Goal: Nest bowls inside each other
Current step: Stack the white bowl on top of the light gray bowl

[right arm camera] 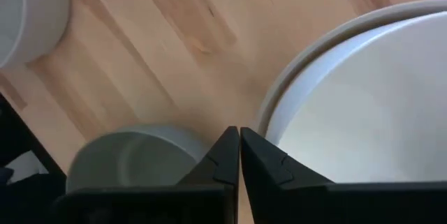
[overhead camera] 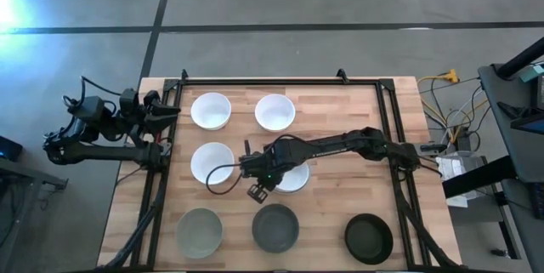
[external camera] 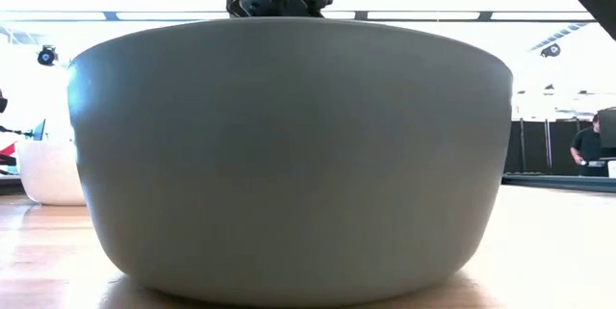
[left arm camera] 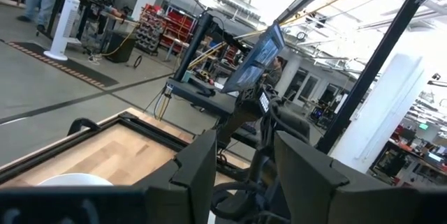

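Observation:
At least eight bowls stand on the wooden table. White bowls sit at the far left (overhead camera: 211,110), far middle (overhead camera: 274,111) and centre left (overhead camera: 212,162); another white bowl (overhead camera: 295,180) is partly hidden under my right arm, inside another bowl. Along the near edge stand a beige-grey bowl (overhead camera: 200,230), a grey bowl (overhead camera: 275,227) (external camera: 289,155) and a black bowl (overhead camera: 369,238). My right gripper (overhead camera: 256,191) (right arm camera: 237,135) is shut and points steeply down over bare wood, beside a white bowl's rim (right arm camera: 279,105), with nothing between its fingers. At the table's left edge my left gripper (overhead camera: 170,113) (left arm camera: 244,172) stands open and level.
A black metal frame (overhead camera: 387,120) runs along the table's edges. Cables and equipment (overhead camera: 455,137) lie off the right side. In the low view the grey bowl blocks most of the table, and a person (external camera: 587,150) stands far back on the right.

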### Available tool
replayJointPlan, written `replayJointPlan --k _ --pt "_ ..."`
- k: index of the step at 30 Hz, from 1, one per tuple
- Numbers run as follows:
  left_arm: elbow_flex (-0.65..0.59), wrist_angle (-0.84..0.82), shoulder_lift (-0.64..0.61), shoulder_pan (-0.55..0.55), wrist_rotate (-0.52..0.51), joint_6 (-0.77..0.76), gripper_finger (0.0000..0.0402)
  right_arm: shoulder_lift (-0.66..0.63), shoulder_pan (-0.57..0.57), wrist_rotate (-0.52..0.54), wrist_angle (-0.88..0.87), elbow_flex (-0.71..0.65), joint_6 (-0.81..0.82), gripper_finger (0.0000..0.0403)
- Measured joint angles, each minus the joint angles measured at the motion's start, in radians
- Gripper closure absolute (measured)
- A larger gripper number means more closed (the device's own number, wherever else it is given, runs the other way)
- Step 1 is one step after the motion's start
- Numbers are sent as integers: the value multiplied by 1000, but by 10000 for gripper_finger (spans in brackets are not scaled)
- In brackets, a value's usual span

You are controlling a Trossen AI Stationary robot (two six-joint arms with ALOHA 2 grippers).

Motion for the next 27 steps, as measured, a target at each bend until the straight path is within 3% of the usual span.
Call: replayJointPlan --k 10,27 --pt "-1 0 0 0 2 0 272 -4 -5 85 -6 10 18 394" --pt "-2 -1 2 0 1 1 272 -6 -22 106 -60 4 12 394"
